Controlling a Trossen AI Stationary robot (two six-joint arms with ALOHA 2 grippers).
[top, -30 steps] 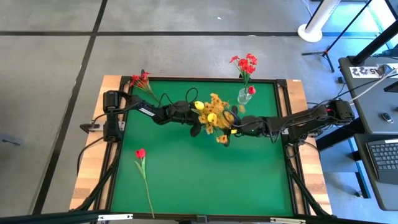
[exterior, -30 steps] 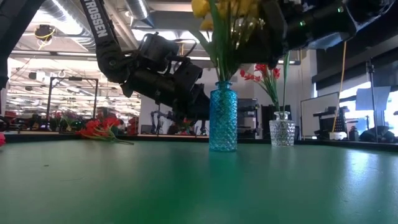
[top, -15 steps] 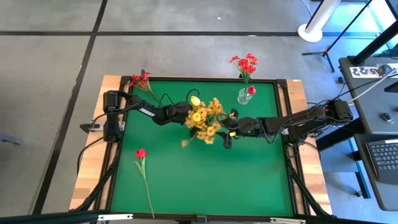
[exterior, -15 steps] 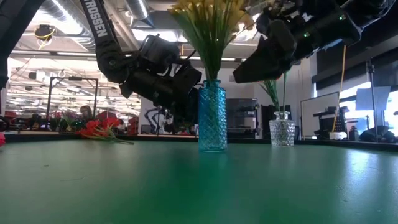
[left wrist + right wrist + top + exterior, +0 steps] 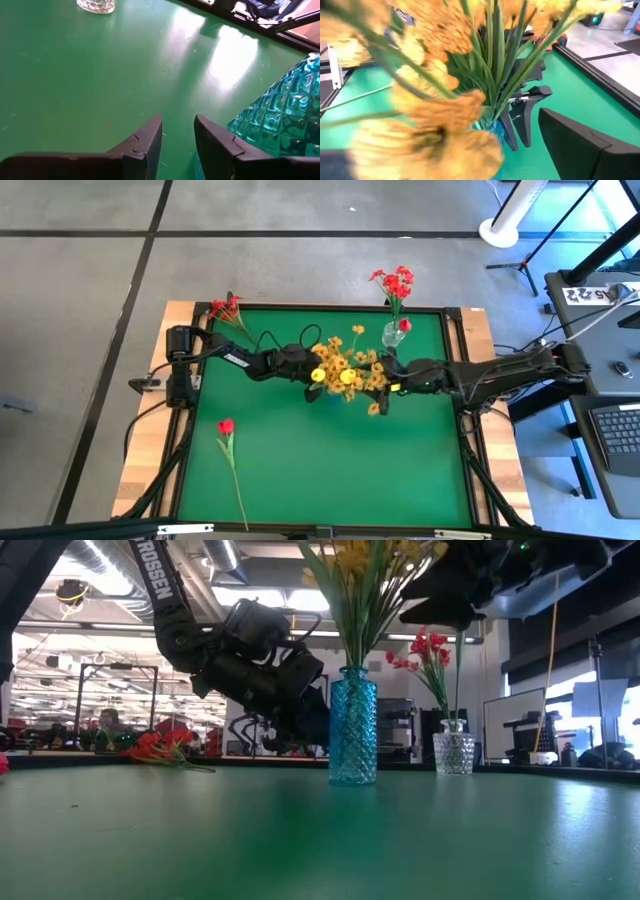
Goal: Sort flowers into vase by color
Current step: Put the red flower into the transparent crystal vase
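Beside the blue vase (image 5: 353, 725), left gripper (image 5: 177, 137) slightly parted, empty; right gripper (image 5: 392, 380) spread above it.

The high camera hung above and looked straight down on the whole green counter (image 5: 330, 460) from far off. The low camera sat at counter height and looked level across it toward the room behind. Both took in the blue vase (image 5: 353, 726) of yellow flowers (image 5: 348, 370) and the clear vase (image 5: 453, 753). The left wrist camera looked forward and down at the counter from close by, the blue vase at its edge. The right wrist camera was pressed almost against the yellow blooms.
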